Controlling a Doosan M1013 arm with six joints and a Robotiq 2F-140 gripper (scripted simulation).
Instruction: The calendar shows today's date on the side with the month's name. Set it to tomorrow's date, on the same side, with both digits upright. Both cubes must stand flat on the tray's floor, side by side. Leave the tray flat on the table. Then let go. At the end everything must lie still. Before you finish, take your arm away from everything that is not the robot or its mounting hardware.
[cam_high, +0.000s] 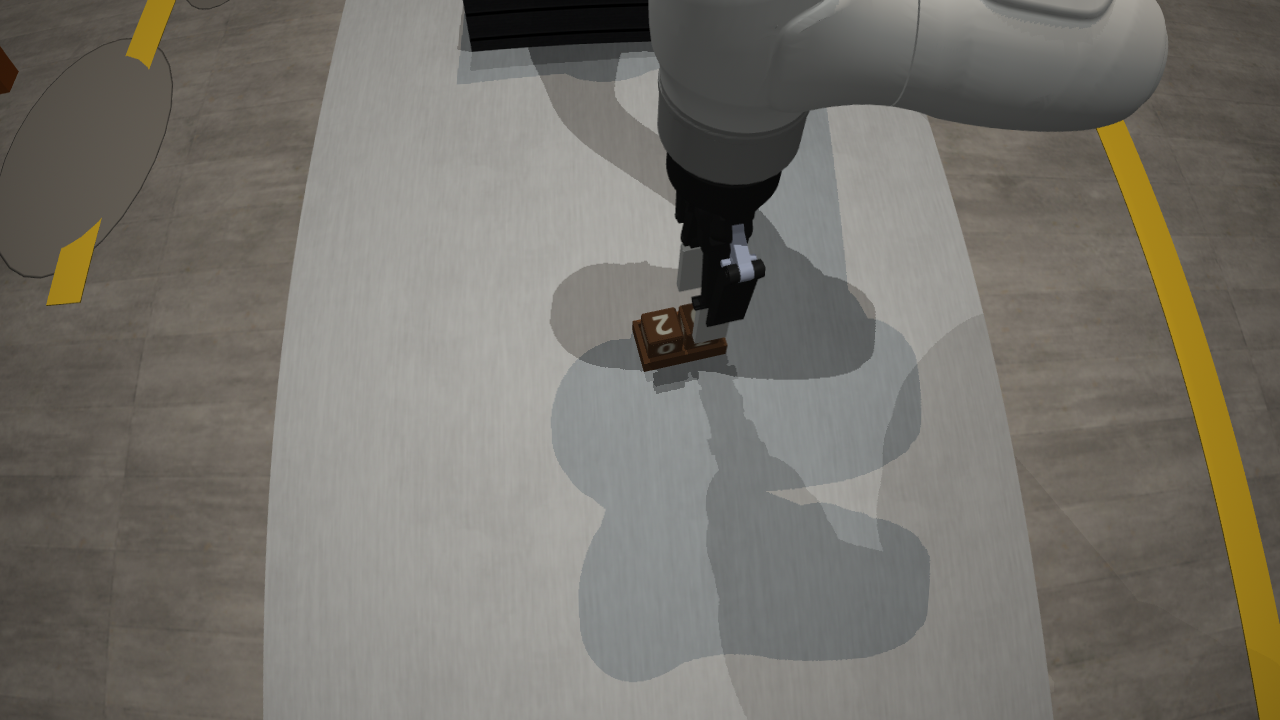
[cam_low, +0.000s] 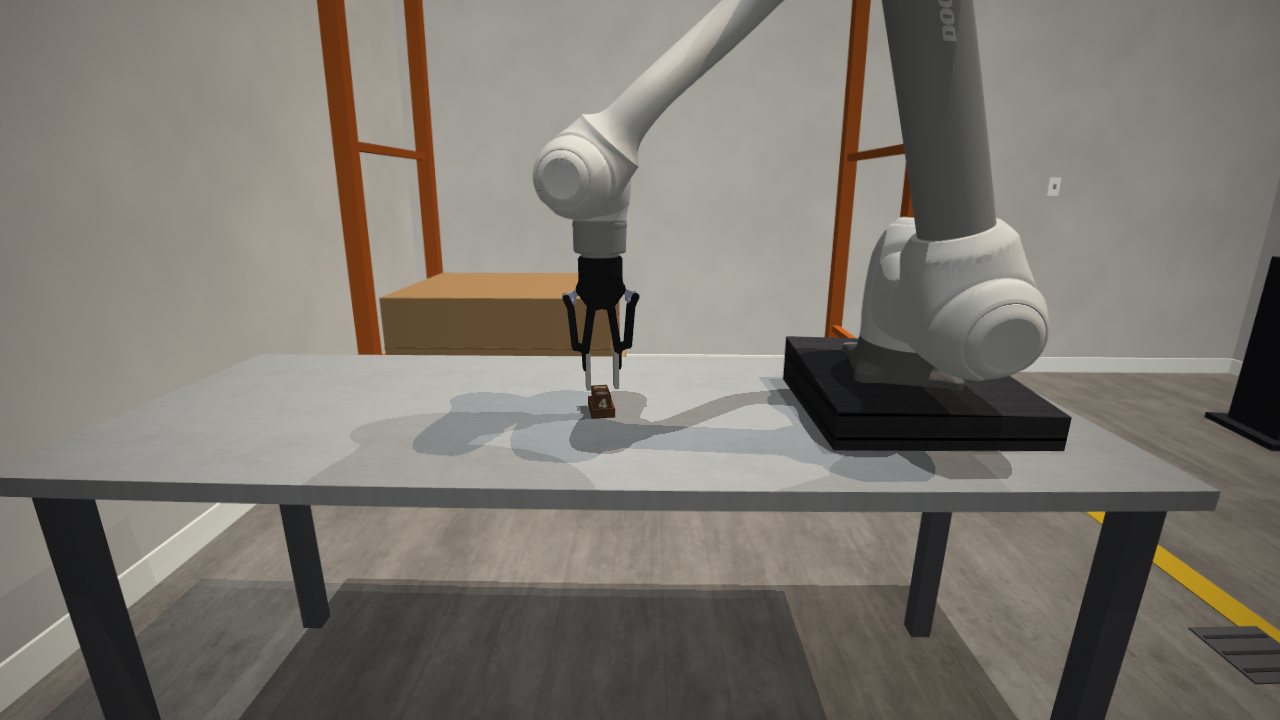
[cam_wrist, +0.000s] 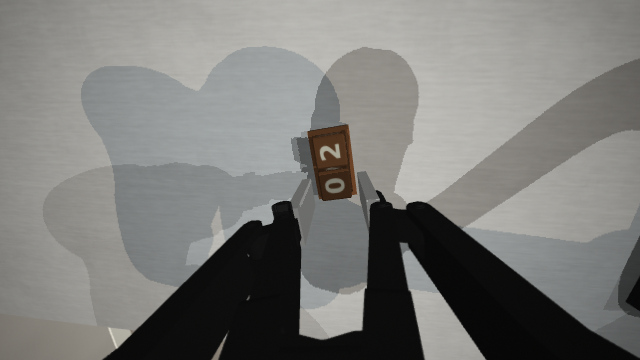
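Above the cube (cam_wrist: 335, 185) showing 0, the half-spread, empty gripper (cam_wrist: 334, 199) should descend squarely before pinching.

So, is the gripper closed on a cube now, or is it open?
Open, holding nothing. In the wrist view the gripper hangs above the calendar, its fingertips apart on either side of the "0" cube, with gaps showing.

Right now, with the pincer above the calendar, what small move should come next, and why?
Probably lower the pincer straight down. It is part open and holds nothing, with its fingertips just above the cube with 0 on top, one on each side in the wrist view. Descending should bracket that cube for a grasp. The cube with 2 on top lies beyond the fingers.
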